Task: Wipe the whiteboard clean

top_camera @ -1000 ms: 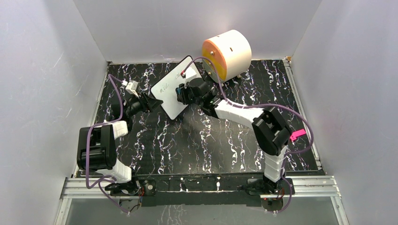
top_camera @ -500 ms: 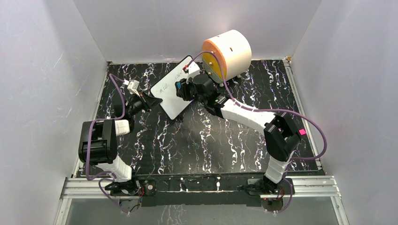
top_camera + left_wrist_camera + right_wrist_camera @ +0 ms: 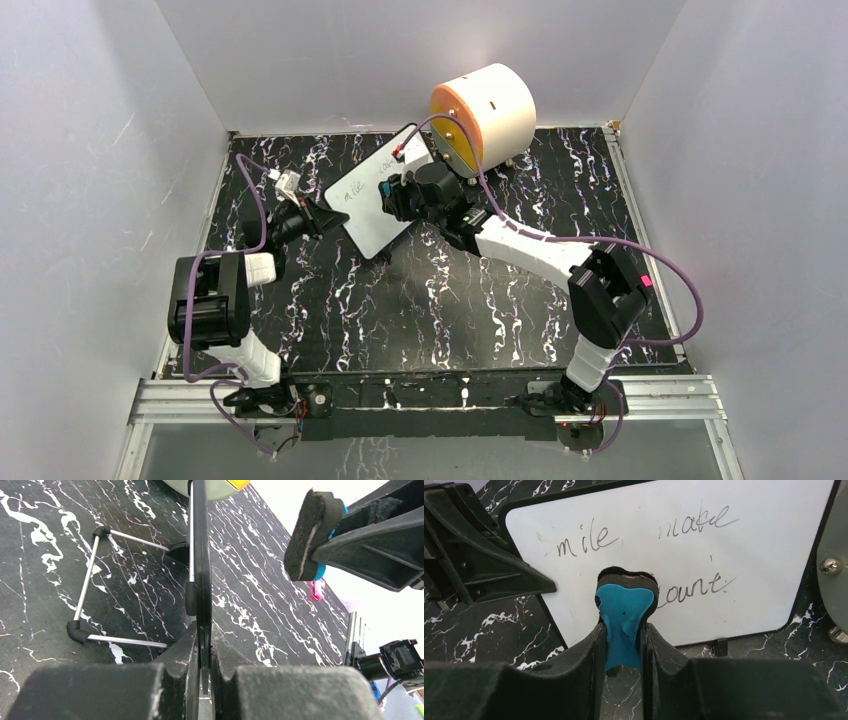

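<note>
The whiteboard (image 3: pixel 362 222) stands tilted on the marble table, with dark handwriting on its face (image 3: pixel 729 545). My left gripper (image 3: pixel 328 216) is shut on the board's left edge, and the left wrist view shows the thin black frame (image 3: pixel 201 555) edge-on, pinched between the jaws (image 3: pixel 202 647). My right gripper (image 3: pixel 622 630) is shut on a blue eraser (image 3: pixel 625 605) with a black felt pad. The pad sits just in front of the board's face below the top line of words, left of the lower word; contact is unclear. From the left wrist, the eraser (image 3: pixel 310 532) appears a little off the board.
A round cream-and-orange drawer unit (image 3: pixel 485 112) stands just behind the board's right end, its knob (image 3: pixel 831 566) close to the frame. A wire stand (image 3: pixel 87 595) props the board from behind. Grey walls close in three sides of the table (image 3: pixel 450 310).
My left gripper has shut on the board's left edge. The right arm has drawn back and up a little, carrying the eraser slightly along the board's face.
</note>
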{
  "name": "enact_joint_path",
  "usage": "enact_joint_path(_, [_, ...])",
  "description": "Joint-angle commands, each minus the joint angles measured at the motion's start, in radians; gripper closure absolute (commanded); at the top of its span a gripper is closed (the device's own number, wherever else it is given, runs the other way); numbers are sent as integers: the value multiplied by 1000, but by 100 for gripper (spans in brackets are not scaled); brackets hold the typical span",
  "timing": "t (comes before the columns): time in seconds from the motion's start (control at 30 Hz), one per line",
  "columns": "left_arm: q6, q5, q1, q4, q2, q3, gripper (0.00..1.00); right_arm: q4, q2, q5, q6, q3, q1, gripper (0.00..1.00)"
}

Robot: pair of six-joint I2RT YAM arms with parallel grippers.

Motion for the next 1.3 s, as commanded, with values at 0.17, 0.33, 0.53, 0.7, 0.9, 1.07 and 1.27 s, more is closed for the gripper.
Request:
enact_joint_path(0.17, [75, 197, -19, -167, -86, 32, 100, 34, 58, 12, -52, 70, 2, 82])
enact_joint_path(0.33, [19, 205, -29, -78, -73, 2, 100, 39, 98, 9, -84, 91, 7, 82])
enact_joint_path(0.53, [77, 171, -53, -137, -62, 7, 100, 35, 187, 10, -111, 169, 15, 82])
enact_joint_path(0.7, [219, 151, -80, -330, -72, 50, 100, -14, 258, 13, -148, 240, 60, 82])
enact_joint_path(0.9, [275, 150, -92, -390, -77, 71, 100, -6, 241, 1, -192, 222, 154, 83])
enact_joint_path(1.07, [266, 141, -96, -373, -75, 62, 100, -26, 245, -22, -195, 241, 170, 83])
enact_joint_path(1.27, [262, 118, -97, -346, -89, 42, 100, -170, 309, 31, -188, 356, 123, 83])
